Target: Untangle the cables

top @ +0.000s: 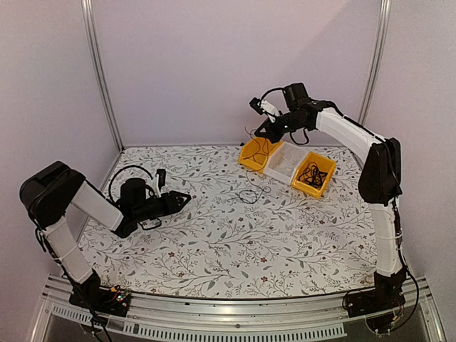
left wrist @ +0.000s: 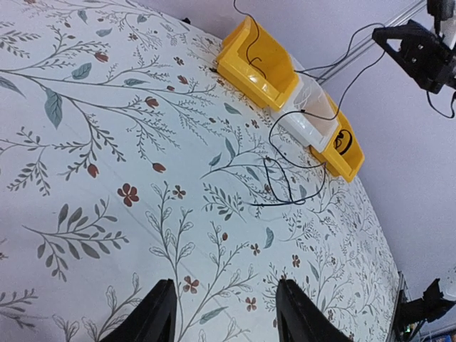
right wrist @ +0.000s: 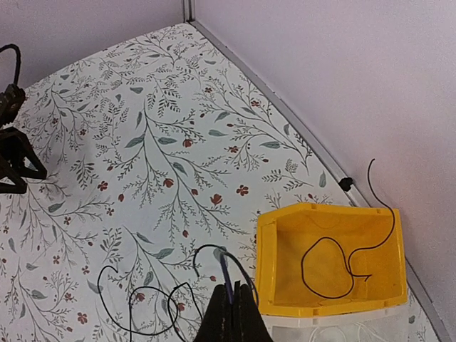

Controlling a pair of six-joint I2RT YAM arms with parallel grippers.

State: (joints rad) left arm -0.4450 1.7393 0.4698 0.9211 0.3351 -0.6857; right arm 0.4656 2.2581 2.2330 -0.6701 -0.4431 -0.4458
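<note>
My right gripper hangs high over the back of the table, shut on a thin dark cable strand that runs up from between its fingers. From it, loops of the same cables trail down to the table; in the left wrist view they lie as a scribble. Another cable loop lies in the left yellow bin. A black clump fills the right yellow bin. My left gripper is open low over bare cloth, well short of the cables.
Three bins stand in a row at the back right: yellow, white, yellow. The floral cloth covers the table. Walls and frame posts close in the back and sides.
</note>
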